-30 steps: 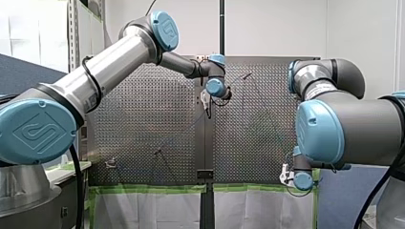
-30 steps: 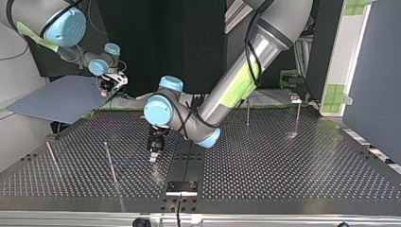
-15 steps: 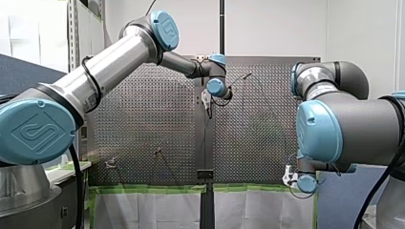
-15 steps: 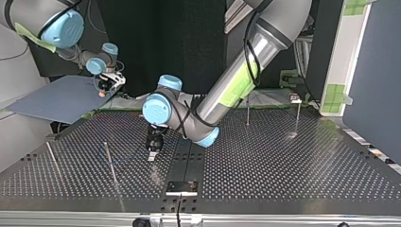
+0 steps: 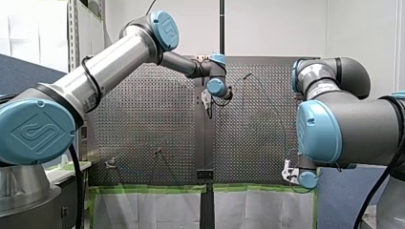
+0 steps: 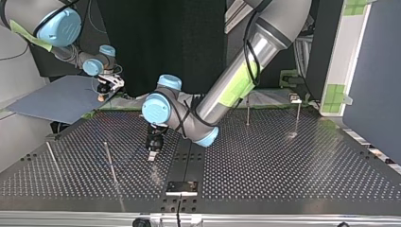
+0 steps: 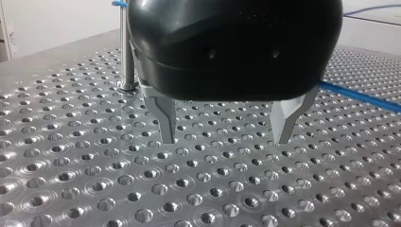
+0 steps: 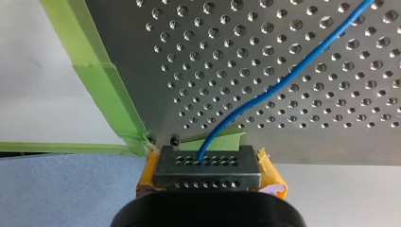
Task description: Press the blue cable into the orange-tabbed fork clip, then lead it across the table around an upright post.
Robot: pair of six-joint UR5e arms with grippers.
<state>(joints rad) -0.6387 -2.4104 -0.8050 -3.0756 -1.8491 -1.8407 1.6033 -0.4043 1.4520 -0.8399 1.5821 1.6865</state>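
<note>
The blue cable (image 8: 283,75) runs over the perforated table (image 8: 331,123) into my right gripper (image 8: 207,176), which is shut on it between yellow pads, off the table's corner. In the top view my right gripper (image 6: 101,94) hangs at the far left, beyond the table's edge. My left gripper (image 7: 226,137) stands open just above the plate, its metal fingers (image 7: 165,123) bare. Behind it stands an upright post (image 7: 125,52) with the cable passing its top; more blue cable (image 7: 359,97) lies on the plate beside the gripper. In the top view my left gripper (image 6: 152,153) points down near the middle.
Thin upright posts (image 6: 109,163) (image 6: 52,158) stand at the top view's left, two more (image 6: 247,111) (image 6: 297,118) at its far right, one with a small fitting (image 6: 295,98) on top. A black block (image 6: 181,187) sits at the near edge. Green tape (image 8: 101,80) lines the table's edge.
My right gripper has drawn the cable further from the table's corner, leftward in the top view, slightly up and rightward in the front view. My left gripper has barely shifted and stays open.
</note>
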